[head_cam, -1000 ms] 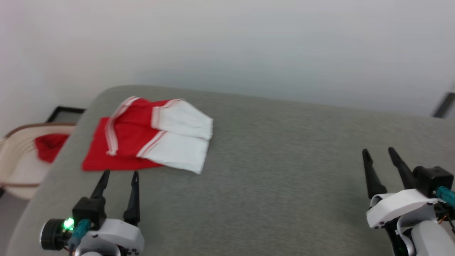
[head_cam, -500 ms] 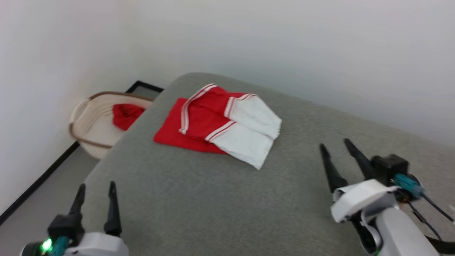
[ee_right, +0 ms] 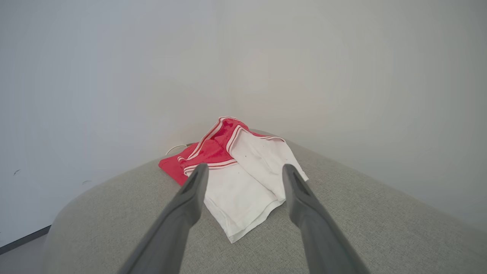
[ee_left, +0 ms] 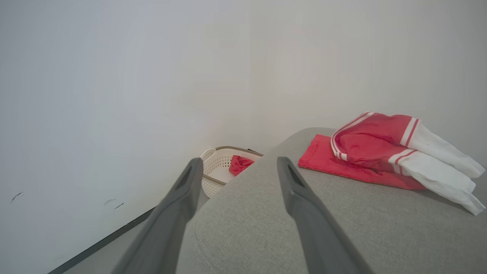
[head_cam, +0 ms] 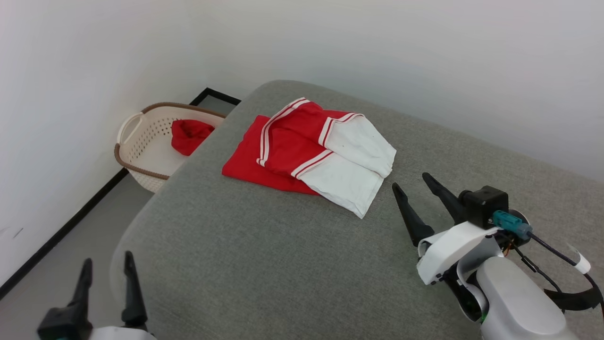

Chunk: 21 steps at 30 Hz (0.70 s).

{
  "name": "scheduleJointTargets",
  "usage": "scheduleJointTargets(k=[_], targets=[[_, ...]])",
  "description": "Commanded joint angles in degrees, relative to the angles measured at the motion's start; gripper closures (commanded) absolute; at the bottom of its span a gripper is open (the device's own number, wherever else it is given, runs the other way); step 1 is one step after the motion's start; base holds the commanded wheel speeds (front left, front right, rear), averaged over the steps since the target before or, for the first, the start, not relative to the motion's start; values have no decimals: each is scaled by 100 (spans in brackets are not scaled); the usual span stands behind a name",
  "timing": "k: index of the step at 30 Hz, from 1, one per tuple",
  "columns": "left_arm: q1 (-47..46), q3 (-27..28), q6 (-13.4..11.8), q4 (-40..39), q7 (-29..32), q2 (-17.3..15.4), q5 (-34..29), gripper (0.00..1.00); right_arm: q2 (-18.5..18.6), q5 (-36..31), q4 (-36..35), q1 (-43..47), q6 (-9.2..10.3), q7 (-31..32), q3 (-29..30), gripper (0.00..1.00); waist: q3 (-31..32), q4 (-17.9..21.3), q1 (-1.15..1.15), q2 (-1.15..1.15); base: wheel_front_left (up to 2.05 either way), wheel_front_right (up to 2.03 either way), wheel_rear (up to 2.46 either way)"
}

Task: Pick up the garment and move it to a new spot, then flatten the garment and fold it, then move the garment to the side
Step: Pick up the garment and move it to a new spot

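Looking at the garment [head_cam: 302, 156] lying folded on the grey cushion [head_cam: 283, 264], toward its far left corner, with the two white sleeves stacked at the near-right end and the red body underneath. Hovering with the right hand [head_cam: 410, 180] just beside the sleeve hems, fingers spread wide and gripping nothing. Holding the left hand [head_cam: 107, 257] low by the cushion's near left edge, well apart from the cloth, fingers likewise spread and empty.

Judging the fold as done and the shift to the side as finished already (given the packet sitting so near the corner), and turning to the basket to pick up the red garment as the step in hand. Doing it well probably meaning reaching down into the basket and pinching the red cloth firmly before lifting. Watching the rounded cushion edge and the basket [head_cam: 141, 146] with the red garment [head_cam: 188, 136] just beyond it, and avoiding any push on the folded stack.
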<state>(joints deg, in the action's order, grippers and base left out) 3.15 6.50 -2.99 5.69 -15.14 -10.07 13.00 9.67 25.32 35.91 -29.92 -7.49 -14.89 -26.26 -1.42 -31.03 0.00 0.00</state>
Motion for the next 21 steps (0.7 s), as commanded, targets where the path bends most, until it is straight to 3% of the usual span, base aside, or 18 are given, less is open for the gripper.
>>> scheduleJointTargets(k=[1,6,10,17,21], targets=[[9,-37,45,26,0,-1,-23,0,34,102,26,-11,0,-32,16,0,2,17,0,0,0,0,0],[-456,-321,264,364,89,-142,-142,0,101,24,-145,295,-1,-32,321,0,1,99,0,0,0,0,0],[-1148,-665,576,821,236,-261,-209,0,172,-68,-413,695,-1,-34,644,0,33,218,0,0,0,0,0],[-2588,-830,868,1631,263,-462,-21,0,185,-440,-741,598,-1,-35,730,0,-674,1338,0,0,0,0,0],[-3283,-907,955,2112,321,-592,61,0,136,-506,-821,472,-1,-35,768,0,-958,1774,0,0,0,0,0]])
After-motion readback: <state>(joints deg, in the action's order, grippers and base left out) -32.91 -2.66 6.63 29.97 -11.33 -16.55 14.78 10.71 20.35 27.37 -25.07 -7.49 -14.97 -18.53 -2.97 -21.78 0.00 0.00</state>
